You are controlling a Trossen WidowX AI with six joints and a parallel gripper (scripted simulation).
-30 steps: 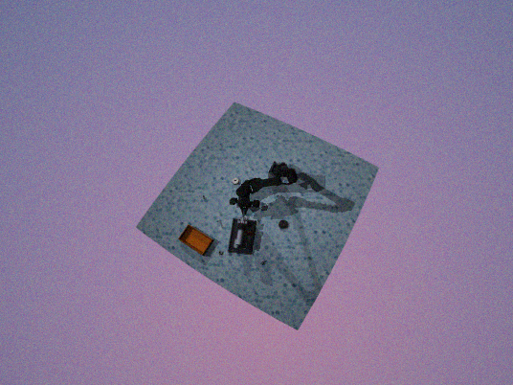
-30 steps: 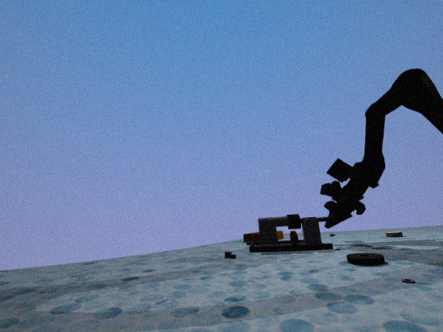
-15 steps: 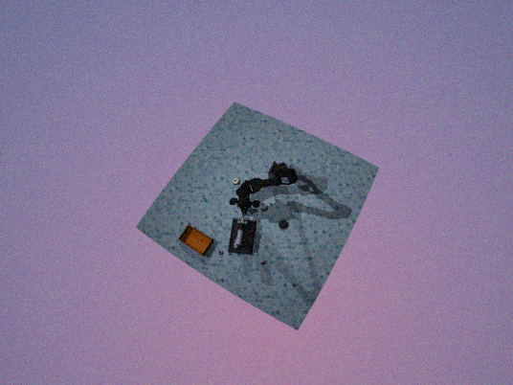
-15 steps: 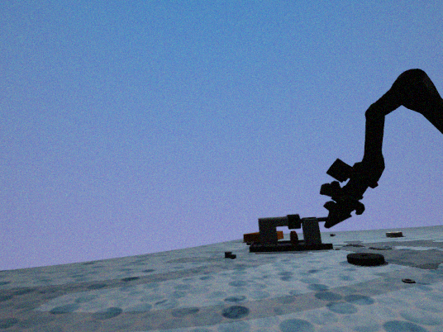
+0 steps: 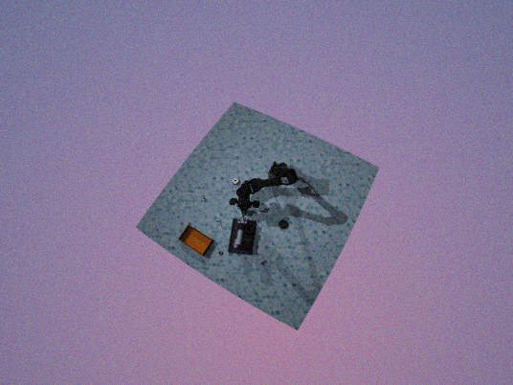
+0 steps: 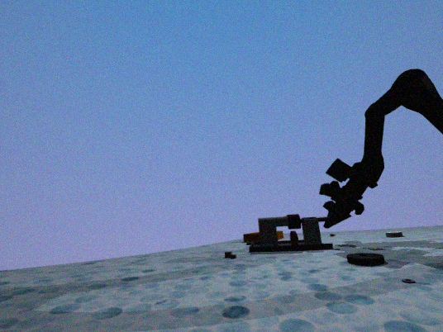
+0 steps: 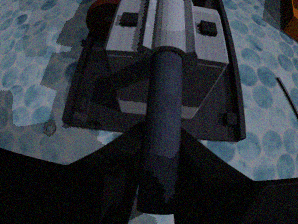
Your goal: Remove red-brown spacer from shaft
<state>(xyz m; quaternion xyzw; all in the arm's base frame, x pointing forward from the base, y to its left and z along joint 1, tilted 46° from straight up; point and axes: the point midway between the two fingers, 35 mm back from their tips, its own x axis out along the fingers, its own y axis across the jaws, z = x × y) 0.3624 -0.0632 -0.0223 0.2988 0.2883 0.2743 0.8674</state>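
The end effector (image 5: 244, 215) (image 6: 328, 225) (image 7: 158, 131) is closed to a narrow gap, with the free end of the shaft (image 6: 321, 219) (image 7: 166, 102) gripped between its fingers. The shaft is seen to run from the fingertips over the near support block (image 6: 312, 232) (image 7: 211, 50); beyond that block, on the same line, a dark collar-like part (image 6: 293, 221) is carried beside the big housing block (image 6: 267, 233), which stands farthest from the end effector. Below the dark part, between the two blocks, a dark reddish-brown disc (image 6: 293, 238) (image 7: 101, 19) is seen upright and low by the base plate (image 5: 254, 251) (image 6: 257, 249) (image 7: 232, 132); it is taken to be the red-brown spacer, off the shaft, though whether the plate or the worktop (image 5: 306, 268) (image 6: 165, 289) (image 7: 260, 90) is touched by it cannot be told. How many spacers are left on the shaft cannot be made out. An orange tray (image 5: 196, 240) (image 6: 250, 237) (image 7: 294, 17) is placed past the end effector, beside the base plate and apart from it. A thick black disc (image 5: 283, 222) (image 6: 365, 259) lies to one side of the end effector, and a pale ring (image 5: 233, 181) (image 6: 393, 234) is found behind it, towards the arm's side.
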